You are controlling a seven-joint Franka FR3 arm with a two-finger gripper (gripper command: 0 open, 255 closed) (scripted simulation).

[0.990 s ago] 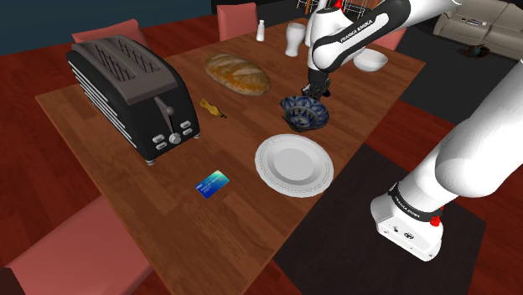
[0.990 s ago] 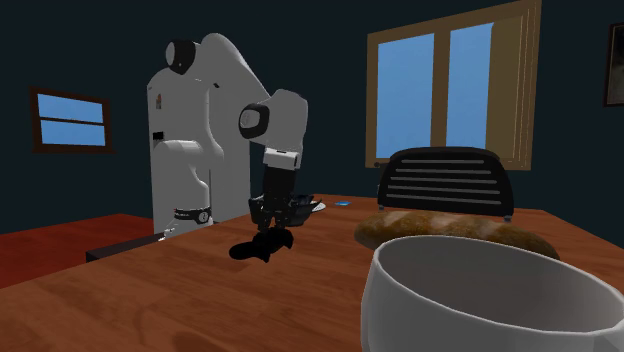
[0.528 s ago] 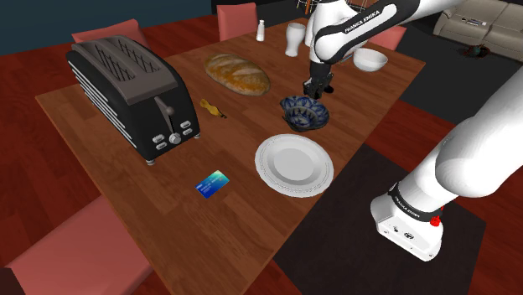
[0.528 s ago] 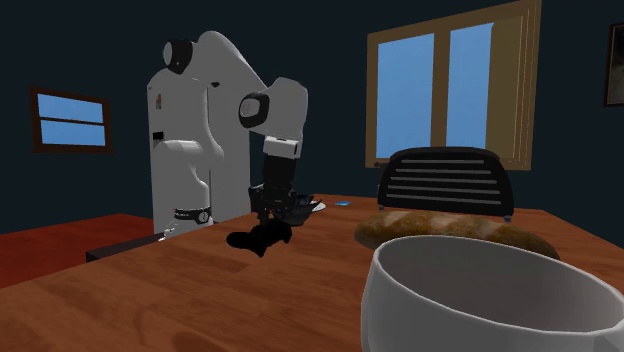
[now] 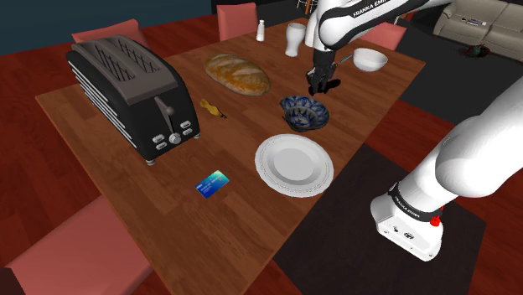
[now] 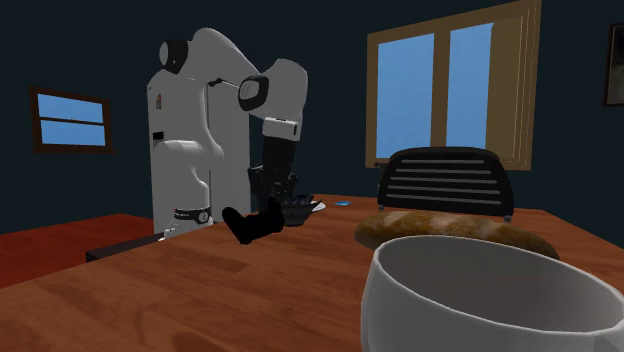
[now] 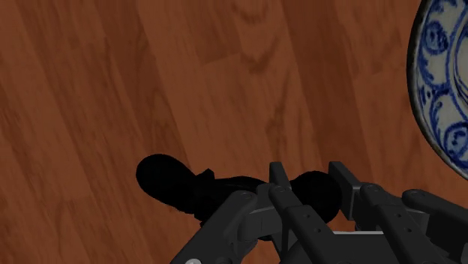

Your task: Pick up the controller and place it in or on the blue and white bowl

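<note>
A black controller [image 6: 248,222] hangs clear above the wooden table [image 5: 117,176], clasped by my black gripper [image 6: 268,206]. In the wrist view the controller [image 7: 178,183] sticks out sideways from between the fingers [image 7: 279,189], which are shut on it. The blue and white patterned bowl [image 5: 304,112] stands on the table just nearer the camera than the gripper [image 5: 320,84] in the shoulder view. Its rim [image 7: 441,82] shows beside the gripper [image 7: 309,187] in the wrist view. The bowl holds nothing.
A white plate [image 5: 293,163] lies near the patterned bowl. A bread loaf [image 5: 239,74], a black toaster [image 5: 134,96], a blue card [image 5: 212,184], a white bowl [image 5: 370,59] and a cup [image 5: 295,38] also stand on the table. Red chairs surround it.
The gripper has risen with the controller, lifting it off the table and drifting slightly away from the patterned bowl in the shoulder view.
</note>
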